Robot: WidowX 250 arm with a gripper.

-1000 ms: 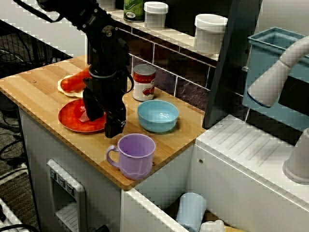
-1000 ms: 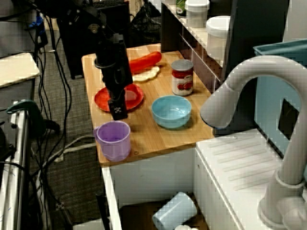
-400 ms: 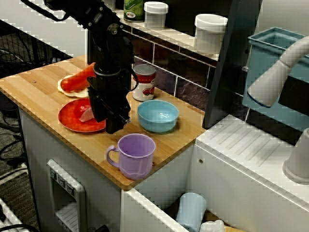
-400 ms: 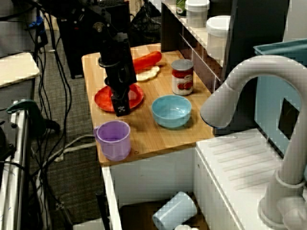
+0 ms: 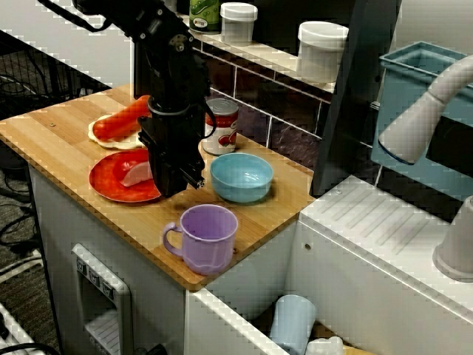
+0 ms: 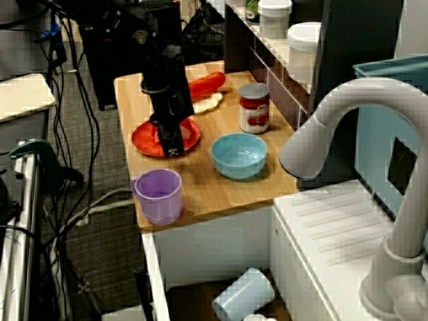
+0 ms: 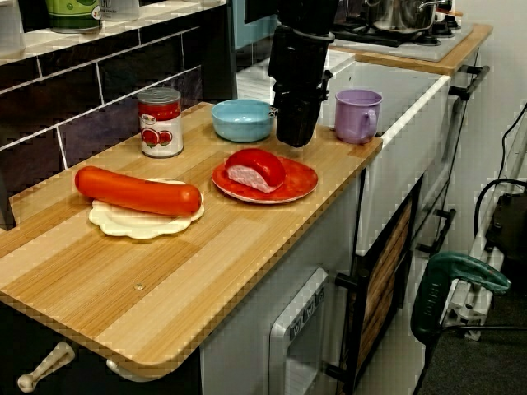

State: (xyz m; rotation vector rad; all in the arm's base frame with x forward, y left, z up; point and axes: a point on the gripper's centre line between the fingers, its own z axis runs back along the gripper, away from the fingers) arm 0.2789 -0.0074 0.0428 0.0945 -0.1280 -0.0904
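Hanging tip-down over the rim of the red plate (image 7: pixel 301 184), your gripper (image 7: pixel 294 141) sits just beside the wedge (image 7: pixel 257 169) on that plate, clear of the bowl (image 7: pixel 243 120), probably for room; can't tell whether the jaws are spread.

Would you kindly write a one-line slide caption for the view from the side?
Black gripper hangs low beside a red plate holding red food, blue bowl and purple mug nearby.

Red plate (image 7: pixel 301 178) lies flat, bearing a red-pink chunk (image 7: pixel 255 169).
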